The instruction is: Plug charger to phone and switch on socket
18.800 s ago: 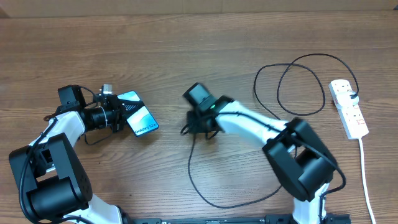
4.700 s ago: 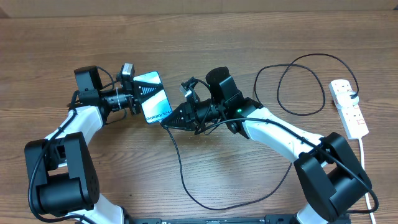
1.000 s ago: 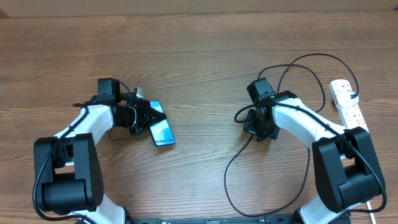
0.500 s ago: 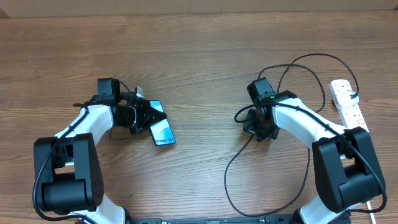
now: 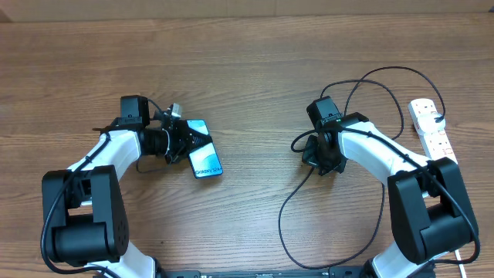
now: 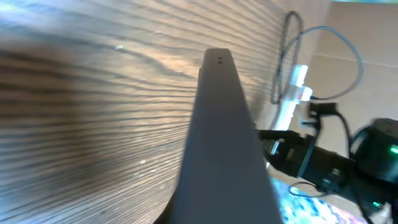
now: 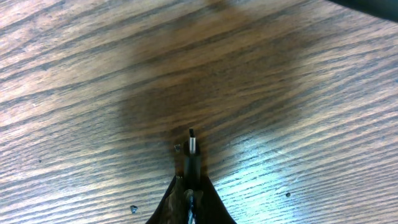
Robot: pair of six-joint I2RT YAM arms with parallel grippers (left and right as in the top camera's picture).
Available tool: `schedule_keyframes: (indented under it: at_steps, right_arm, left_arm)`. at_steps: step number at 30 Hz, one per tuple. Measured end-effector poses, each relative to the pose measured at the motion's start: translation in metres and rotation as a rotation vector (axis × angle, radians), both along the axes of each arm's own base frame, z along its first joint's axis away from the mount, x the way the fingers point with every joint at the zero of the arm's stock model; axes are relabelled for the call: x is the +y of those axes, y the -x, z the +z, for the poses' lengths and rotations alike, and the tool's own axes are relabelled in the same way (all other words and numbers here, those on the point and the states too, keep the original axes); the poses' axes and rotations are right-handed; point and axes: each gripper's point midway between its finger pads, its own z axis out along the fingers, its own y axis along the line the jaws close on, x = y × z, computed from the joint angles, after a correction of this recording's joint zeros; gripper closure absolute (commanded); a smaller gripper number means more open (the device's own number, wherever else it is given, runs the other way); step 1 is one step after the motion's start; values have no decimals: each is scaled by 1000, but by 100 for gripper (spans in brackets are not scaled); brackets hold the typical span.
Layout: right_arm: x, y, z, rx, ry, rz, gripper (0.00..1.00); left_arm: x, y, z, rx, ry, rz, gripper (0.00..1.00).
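Wooden surface (image 5: 247, 62), centre-left: my left tool (image 5: 187, 144), clamped on the phone (image 5: 207, 159), just nudged it up a touch. Right tool (image 5: 315, 157) pinches the charger (image 7: 192, 152) tip, well apart; plugging's not done.

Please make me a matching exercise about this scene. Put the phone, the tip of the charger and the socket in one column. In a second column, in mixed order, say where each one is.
Column one:
1. phone
2. charger tip
3. socket

Column two:
A. lying on the table, at its right side
B. clamped in the left gripper
C. sticking out of the shut right gripper

Pairs: 1-B; 2-C; 3-A
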Motion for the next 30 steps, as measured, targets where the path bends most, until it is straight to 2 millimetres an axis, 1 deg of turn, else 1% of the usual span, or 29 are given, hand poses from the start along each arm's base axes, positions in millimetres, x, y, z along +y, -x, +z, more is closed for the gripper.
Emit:
schedule_keyframes:
  at_steps: [4, 11, 13, 15, 18, 19, 20, 21, 22, 27, 29, 30]
  right_arm:
    - [0, 0, 0, 0, 0, 0, 96]
    - [0, 1, 0, 4, -1, 2, 96]
    - [3, 2, 0, 8, -16, 25, 96]
    - [9, 4, 1, 18, -55, 62, 96]
    - [21, 7, 3, 30, -122, 100, 96]
    - [26, 7, 7, 24, -152, 117, 96]
    - [34, 5, 17, -1, -199, 145, 96]
    - [37, 4, 21, -12, -218, 154, 96]
    - [43, 3, 30, -37, -253, 175, 96]
    - [72, 3, 90, -176, -450, 303, 96]
    - [83, 7, 116, -230, -529, 351, 96]
    - [86, 8, 123, -243, -551, 364, 96]
  left_arm:
    - [-4, -3, 7, -8, 45, 1, 96]
    - [-9, 0, 14, 31, 107, 11, 96]
    - [-14, -2, 23, 1, 156, -8, 96]
    - [-20, -4, 37, -45, 230, -41, 96]
    - [-27, 1, 54, -67, 330, -82, 96]
    - [-28, 3, 60, -70, 364, -96, 95]
    - [-30, 4, 64, -73, 391, -106, 96]
    - [-31, 6, 69, -76, 420, -117, 96]
    - [-31, 7, 73, -79, 443, -123, 95]
    - [-24, 11, 92, -92, 516, -125, 95]
    - [-21, 11, 103, -128, 516, -124, 95]
    - [-19, 12, 111, -153, 513, -126, 96]
